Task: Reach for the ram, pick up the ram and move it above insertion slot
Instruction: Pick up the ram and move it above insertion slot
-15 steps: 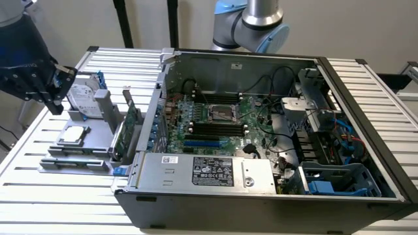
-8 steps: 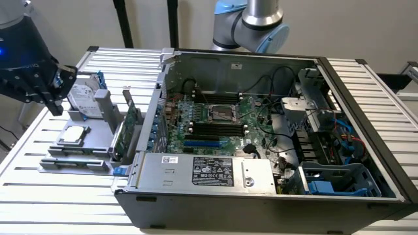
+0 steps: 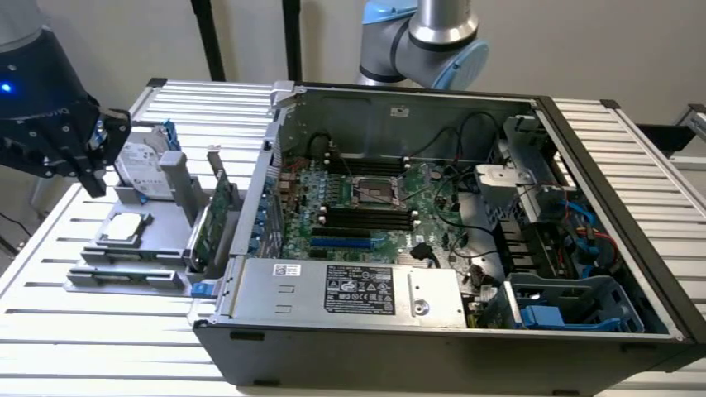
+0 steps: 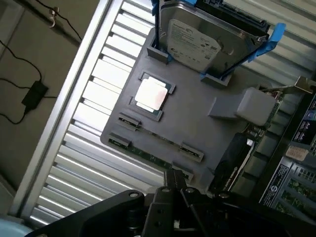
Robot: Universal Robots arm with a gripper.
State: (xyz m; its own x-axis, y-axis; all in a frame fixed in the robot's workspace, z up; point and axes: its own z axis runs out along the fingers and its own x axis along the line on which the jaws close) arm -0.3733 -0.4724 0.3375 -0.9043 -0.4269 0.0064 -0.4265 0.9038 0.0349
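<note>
On the grey fixture plate point(image 4: 197, 118), along the edge farthest from the hard drive point(image 4: 197, 44), the ram point(image 4: 145, 155) stands upright on its long edge. It is seated between small end clips that look meant to keep it from sliding and to leave its upper edge free for a grasp. Nothing touches it, so the pick-up has not yet happened.

The gripper point(image 3: 105, 157) hangs above the plate near the hard drive's end, on the exterior view's left, with its fingers point(image 3: 88, 178) closed and nothing between them. I judge this to be the reach.

On the same plate the square processor chip point(image 4: 152, 95) sits in its own recess beside the ram. The hard drive stands on edge in blue rails, and the bigger expansion card point(image 3: 217, 219) stands upright at the side nearest the computer case point(image 3: 441, 347). Each part has its own pocket, presumably so that one can be taken without knocking another.

The plate rests on the slatted metal desk point(image 3: 111, 331), just beside the open case. Inside the case, on the motherboard, the insertion slot point(image 3: 369, 219) is one of several long black sockets lying side by side. It is well apart from the ram, with the case wall between them.
</note>
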